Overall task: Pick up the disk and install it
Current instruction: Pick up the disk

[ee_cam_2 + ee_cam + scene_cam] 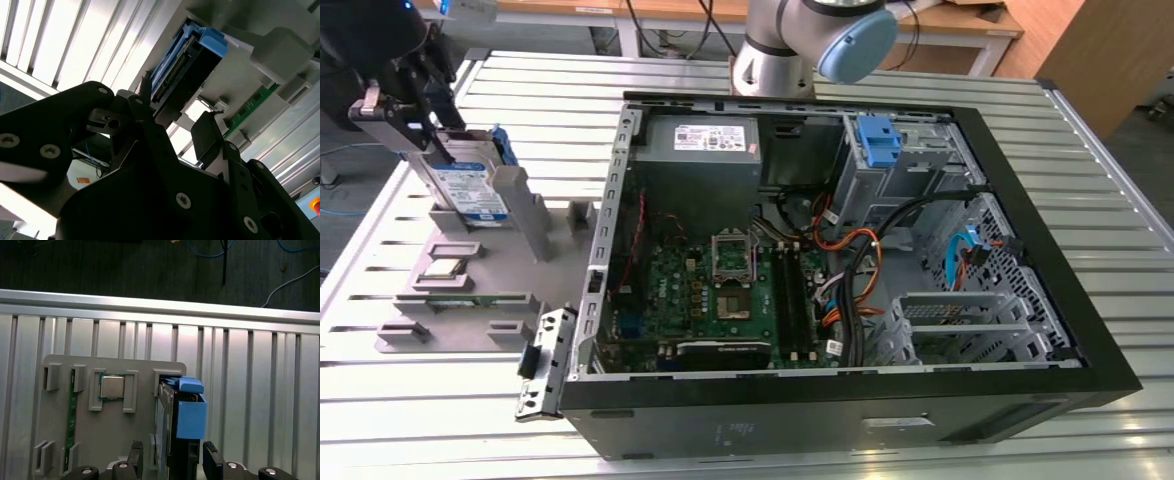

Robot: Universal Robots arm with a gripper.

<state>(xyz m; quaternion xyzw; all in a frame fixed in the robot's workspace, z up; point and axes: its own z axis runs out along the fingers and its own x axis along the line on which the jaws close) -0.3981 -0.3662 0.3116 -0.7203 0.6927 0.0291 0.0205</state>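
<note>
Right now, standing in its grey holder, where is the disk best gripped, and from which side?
Pinch the disk across its broad flat faces near the top edge, coming from above. It stands on edge in the grey holder, bottom seated, top free; the faces give the fingers parallel surfaces.

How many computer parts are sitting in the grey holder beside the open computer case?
3: the disk standing on edge in its blue frame, a processor chip lying flat beside it, and a green memory stick beyond the chip. Others may be hidden.
</note>
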